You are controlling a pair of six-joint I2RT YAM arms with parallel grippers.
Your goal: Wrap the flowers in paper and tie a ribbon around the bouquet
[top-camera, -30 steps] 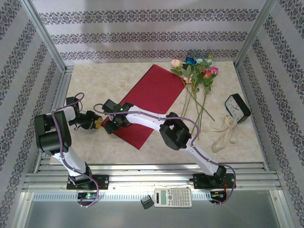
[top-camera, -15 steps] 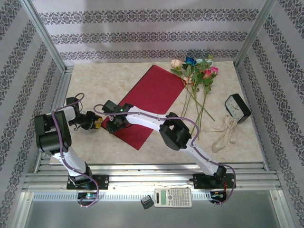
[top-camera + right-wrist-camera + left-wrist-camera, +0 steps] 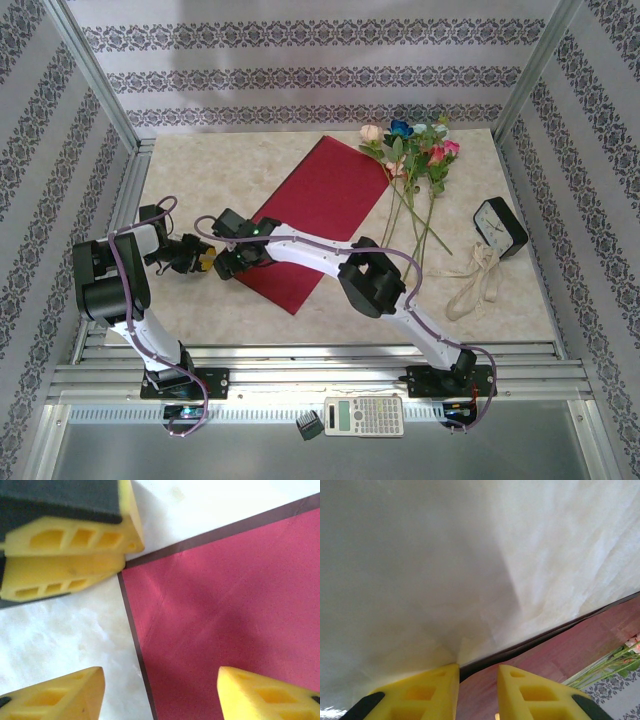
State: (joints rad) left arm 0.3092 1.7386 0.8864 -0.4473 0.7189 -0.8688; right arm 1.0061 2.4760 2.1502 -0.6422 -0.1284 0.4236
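The crimson paper point(image 3: 320, 205) lies flat on the table, slanting from the far centre toward the near left. My right gripper point(image 3: 228, 266) hovers over its left corner, jaws wide open point(image 3: 160, 677), one fingertip above bare table and the other above the paper point(image 3: 225, 595). My left gripper point(image 3: 206, 259) sits just left of that corner; its yellow fingers point(image 3: 75, 555) point at the corner tip. They stand a narrow gap apart point(image 3: 477, 672), with the paper's edge point(image 3: 570, 650) running into the gap. The flowers point(image 3: 410, 150) lie loose at the far right. The cream ribbon point(image 3: 475, 280) lies at the right.
A small black clock point(image 3: 498, 225) stands at the right, beside the ribbon. A calculator point(image 3: 363, 415) rests on the rail between the arm bases. The marble table point(image 3: 200, 170) has bare room at the far left. Patterned walls close in three sides.
The right gripper has risen slightly, and its jaws have widened a little. The left arm and the paper have not moved.
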